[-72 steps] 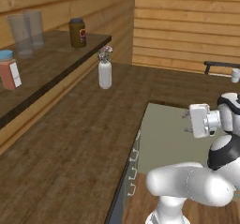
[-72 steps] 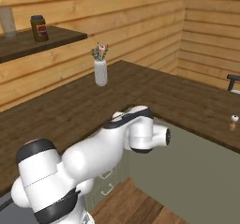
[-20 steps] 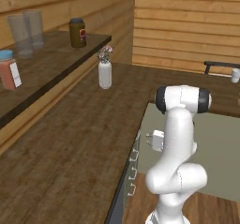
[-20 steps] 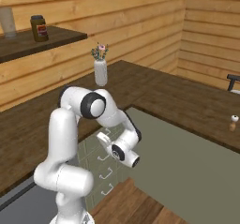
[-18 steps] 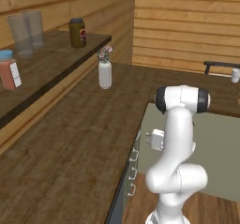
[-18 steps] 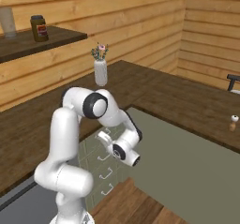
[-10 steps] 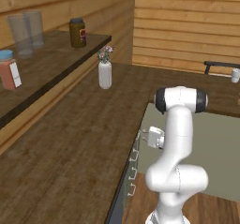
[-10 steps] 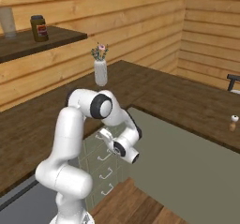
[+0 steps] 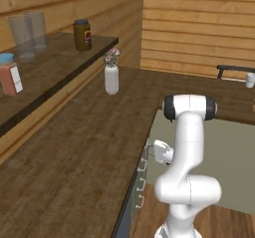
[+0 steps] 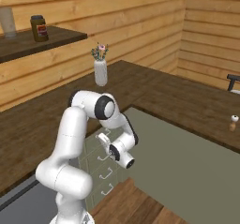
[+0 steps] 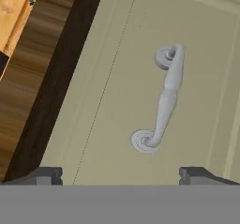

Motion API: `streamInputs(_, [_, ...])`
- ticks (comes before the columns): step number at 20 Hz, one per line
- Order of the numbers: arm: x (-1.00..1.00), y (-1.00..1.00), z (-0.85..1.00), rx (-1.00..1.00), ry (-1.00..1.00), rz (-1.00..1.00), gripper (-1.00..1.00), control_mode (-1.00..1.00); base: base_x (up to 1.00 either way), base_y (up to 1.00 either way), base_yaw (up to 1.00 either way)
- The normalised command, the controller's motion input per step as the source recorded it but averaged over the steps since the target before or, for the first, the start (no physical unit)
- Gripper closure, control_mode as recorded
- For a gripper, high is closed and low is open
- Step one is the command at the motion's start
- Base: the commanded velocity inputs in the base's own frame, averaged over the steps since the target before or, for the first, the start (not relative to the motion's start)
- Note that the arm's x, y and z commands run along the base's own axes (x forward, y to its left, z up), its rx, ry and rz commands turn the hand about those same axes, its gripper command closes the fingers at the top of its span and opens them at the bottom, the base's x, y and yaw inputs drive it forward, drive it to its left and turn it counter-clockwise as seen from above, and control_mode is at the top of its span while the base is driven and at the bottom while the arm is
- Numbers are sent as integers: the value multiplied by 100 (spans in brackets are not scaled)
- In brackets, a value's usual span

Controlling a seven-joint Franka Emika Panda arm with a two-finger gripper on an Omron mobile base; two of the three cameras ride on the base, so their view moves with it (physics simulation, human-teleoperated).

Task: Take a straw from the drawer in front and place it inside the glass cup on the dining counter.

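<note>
Now, lined up on the drawer (image 11: 140, 78), closed, with its pale front facing the hand camera and the grey handle (image 11: 165, 99) as the landmark. Left of the handle: dark edge of the dining counter (image 11: 56, 78) running down the frame. At the handle itself: curved bar on two round mounts, sitting ahead of the two dark fingertips (image 11: 47, 175). Gripper (image 11: 121, 176) spread wide, pinching nothing, short of the handle and not touching. Judged best: ease straight in until the bar sits between the pads, close squarely across the middle, pull straight out, no twisting. Straw presumably inside, behind the handle, hidden. Glass cup possibly one of the clear tumblers on the upper-left shelf. Arm folded, shoulder high, elbow bent, forearm dropped, gripper (image 10: 104, 138) level against the drawer fronts below the counter edge.
</note>
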Motion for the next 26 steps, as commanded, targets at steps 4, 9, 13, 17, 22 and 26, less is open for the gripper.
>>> streamInputs(4, [36,0,-2,0,1,-4,-100,-100,0,0,0])
streamInputs(9, [46,0,0,0,0,0,-100,-100,0,0,0])
streamInputs(13, [47,0,-10,0,5,0,-100,-100,0,0,0])
streamInputs(17, [43,0,-28,0,10,0,-100,-100,0,0,0])
streamInputs(22, [35,2,-38,0,12,0,-100,-100,0,0,0])
streamInputs(26, [18,19,-39,0,9,0,100,-100,0,0,0])
